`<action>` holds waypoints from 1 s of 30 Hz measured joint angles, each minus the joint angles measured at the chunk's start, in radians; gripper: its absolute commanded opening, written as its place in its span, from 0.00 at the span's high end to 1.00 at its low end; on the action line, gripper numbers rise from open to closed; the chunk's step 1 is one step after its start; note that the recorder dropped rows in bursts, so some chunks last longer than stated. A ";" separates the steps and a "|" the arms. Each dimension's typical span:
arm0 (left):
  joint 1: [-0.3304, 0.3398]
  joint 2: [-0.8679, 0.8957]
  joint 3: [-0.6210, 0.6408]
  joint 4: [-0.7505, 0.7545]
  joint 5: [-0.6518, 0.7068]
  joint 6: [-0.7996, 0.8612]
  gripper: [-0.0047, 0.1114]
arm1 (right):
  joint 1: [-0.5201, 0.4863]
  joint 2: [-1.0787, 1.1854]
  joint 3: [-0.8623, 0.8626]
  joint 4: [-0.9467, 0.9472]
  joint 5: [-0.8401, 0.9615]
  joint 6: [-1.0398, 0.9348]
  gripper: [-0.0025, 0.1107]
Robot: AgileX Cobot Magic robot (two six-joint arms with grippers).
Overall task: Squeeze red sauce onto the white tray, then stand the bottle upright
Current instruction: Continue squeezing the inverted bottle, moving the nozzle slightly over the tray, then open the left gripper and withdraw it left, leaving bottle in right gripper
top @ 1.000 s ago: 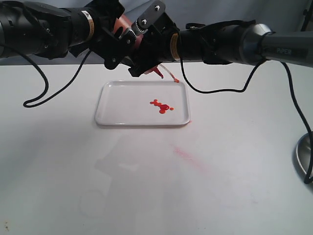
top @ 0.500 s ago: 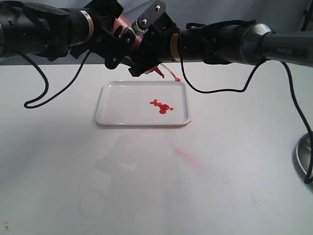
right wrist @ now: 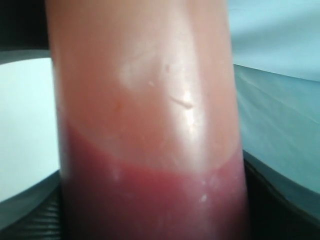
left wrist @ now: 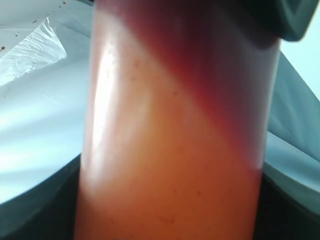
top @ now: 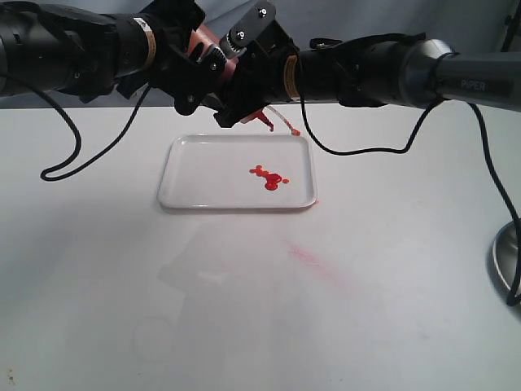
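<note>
Bench: pale, with the white tray lying flat toward the back. Your left end effector and right end effector meet above the tray's far edge, and both pinch the bottle. The bottle hangs off the bench, tilted, nozzle pointing down over the tray's far right corner. Red sauce: a small cluster of blobs on the tray, right of centre.

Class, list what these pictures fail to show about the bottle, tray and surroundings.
- Exterior view: most of the bottle is hidden behind the left claw and right claw.
- Wrist views: the blurred bottle fills each frame, both ends cut off, blocking the white tray.
- Exterior view: grey round object cut off by the right edge.
</note>
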 measured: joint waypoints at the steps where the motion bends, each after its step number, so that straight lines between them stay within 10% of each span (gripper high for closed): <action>1: 0.000 0.000 0.000 -0.011 0.000 0.000 0.82 | 0.000 0.000 0.000 0.000 0.000 0.000 0.98; 12: 0.010 0.002 0.000 -0.282 0.000 0.042 0.35 | 0.000 -0.005 0.000 -0.017 -0.010 -0.004 0.98; 30: 0.015 0.006 0.000 -0.556 0.001 -0.003 0.32 | 0.005 -0.018 0.002 -0.137 0.014 -0.019 0.98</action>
